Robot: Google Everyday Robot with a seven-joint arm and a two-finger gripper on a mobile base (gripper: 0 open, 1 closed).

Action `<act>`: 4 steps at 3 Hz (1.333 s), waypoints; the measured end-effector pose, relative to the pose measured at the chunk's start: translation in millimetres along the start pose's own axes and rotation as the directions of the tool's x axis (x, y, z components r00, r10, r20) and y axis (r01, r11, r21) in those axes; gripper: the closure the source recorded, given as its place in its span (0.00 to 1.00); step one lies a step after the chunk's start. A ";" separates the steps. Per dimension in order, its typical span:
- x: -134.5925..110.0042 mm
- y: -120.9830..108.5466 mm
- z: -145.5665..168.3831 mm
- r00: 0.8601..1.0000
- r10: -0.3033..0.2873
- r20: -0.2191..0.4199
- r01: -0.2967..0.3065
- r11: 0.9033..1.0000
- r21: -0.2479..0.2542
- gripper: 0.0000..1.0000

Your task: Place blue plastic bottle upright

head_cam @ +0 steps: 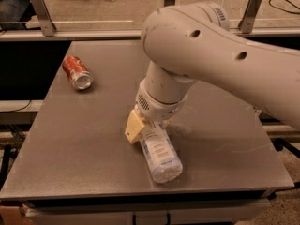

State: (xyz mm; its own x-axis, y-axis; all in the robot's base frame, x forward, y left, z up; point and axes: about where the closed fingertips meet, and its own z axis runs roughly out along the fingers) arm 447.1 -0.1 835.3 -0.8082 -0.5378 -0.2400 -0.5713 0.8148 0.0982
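Observation:
The blue plastic bottle (160,154) lies on its side on the grey table (84,139), near the front edge. Its base points toward the camera and its cap end points away, hidden under the arm. My gripper (142,131) is low over the bottle's far end, and its tan part sits against the bottle's left side. The large white arm (211,64) reaches in from the right and covers the rest of the gripper.
A red soda can (77,72) lies on its side at the table's back left. Metal rails and posts (42,13) run behind the table. The table's front edge is just beyond the bottle's base.

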 end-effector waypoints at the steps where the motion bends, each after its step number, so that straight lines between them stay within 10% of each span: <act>1: -10.2 -0.8 -4.4 0.999 -0.016 0.041 0.015 1.000 0.022 0.65; 3: -35.2 -5.1 -17.3 0.981 -0.122 0.152 0.117 0.992 0.039 1.00; 4: -52.1 -10.3 -30.4 0.948 -0.201 0.248 0.202 0.979 0.021 1.00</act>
State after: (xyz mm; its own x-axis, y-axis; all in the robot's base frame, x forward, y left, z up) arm 490.7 12.9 876.1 -0.6159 -0.6192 -0.4870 -0.7196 0.6939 0.0277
